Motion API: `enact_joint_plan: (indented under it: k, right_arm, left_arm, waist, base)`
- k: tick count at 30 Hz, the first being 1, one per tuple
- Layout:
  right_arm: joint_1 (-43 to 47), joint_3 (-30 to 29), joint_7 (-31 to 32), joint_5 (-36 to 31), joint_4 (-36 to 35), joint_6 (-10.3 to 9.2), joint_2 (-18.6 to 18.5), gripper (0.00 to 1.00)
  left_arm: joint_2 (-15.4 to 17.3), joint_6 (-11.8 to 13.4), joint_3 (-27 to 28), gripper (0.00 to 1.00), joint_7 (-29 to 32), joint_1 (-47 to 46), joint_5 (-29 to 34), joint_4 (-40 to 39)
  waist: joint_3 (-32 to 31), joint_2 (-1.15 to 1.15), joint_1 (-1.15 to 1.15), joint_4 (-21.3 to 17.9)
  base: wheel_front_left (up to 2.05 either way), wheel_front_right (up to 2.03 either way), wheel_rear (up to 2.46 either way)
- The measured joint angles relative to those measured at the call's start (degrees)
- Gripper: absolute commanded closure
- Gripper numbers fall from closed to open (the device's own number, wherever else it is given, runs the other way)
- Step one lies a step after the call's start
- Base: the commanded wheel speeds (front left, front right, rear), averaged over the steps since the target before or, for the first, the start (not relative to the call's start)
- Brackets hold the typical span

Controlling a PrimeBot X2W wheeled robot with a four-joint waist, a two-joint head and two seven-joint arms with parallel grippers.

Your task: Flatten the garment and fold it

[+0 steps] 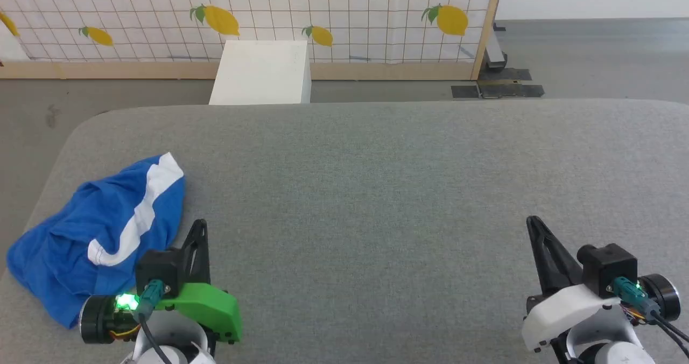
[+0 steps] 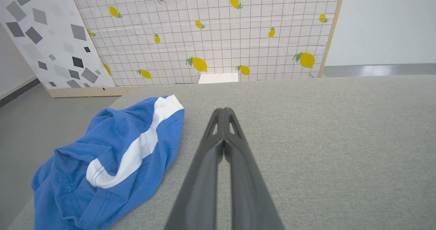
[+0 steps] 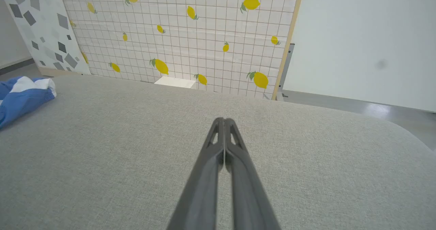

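The garment (image 1: pixel 97 235) is a crumpled heap of royal-blue cloth with a broad white band, lying near the left edge of the grey padded table (image 1: pixel 377 191). In the left wrist view the garment (image 2: pixel 112 155) sits left of my fingers. My left gripper (image 1: pixel 200 225) is shut and empty, just right of the heap and apart from it. The same left gripper (image 2: pixel 223 111) shows its tips pressed together. My right gripper (image 1: pixel 533 221) is shut and empty at the lower right, far from the cloth. In the right wrist view the right gripper (image 3: pixel 223 120) points across bare table, with the garment (image 3: pixel 20 95) at the far left edge.
A white box (image 1: pixel 262 73) stands on the floor beyond the table's far edge. Behind it is a lemon-print grid panel (image 1: pixel 323 14) with a wooden frame. The table's left edge runs close beside the heap, with grey floor (image 1: pixel 32 111) past it.
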Motion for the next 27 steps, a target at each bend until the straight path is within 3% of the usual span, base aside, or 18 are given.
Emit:
enact_joint_plan:
  k: [8, 9, 27]
  right_arm:
    - [0.0, 0.0, 0.0, 0.0, 0.0, 0.00, 0.0, 1.00]
    - [0.0, 0.0, 0.0, 0.0, 0.0, 0.00, 0.0, 0.00]
    - [0.3, -0.2, -1.3, 1.8, 1.1, 0.00, 0.0, 0.00]
  left_arm:
    - [0.0, 0.0, 0.0, 1.00, 0.0, 0.0, 0.0, 0.0]
    - [0.0, 0.0, 0.0, 0.00, 0.0, 0.0, 0.0, 0.0]
    - [0.0, 0.0, -0.7, 0.00, -1.4, 0.0, -1.1, 1.1]
  waist:
    - [0.0, 0.00, 0.00, 0.0]
    - [0.0, 0.00, 0.00, 0.0]
    - [0.1, 0.00, 0.00, 0.5]
  base:
    - [0.00, 0.00, 0.00]
    - [0.00, 0.00, 0.00]
    - [0.00, 0.00, 0.00]
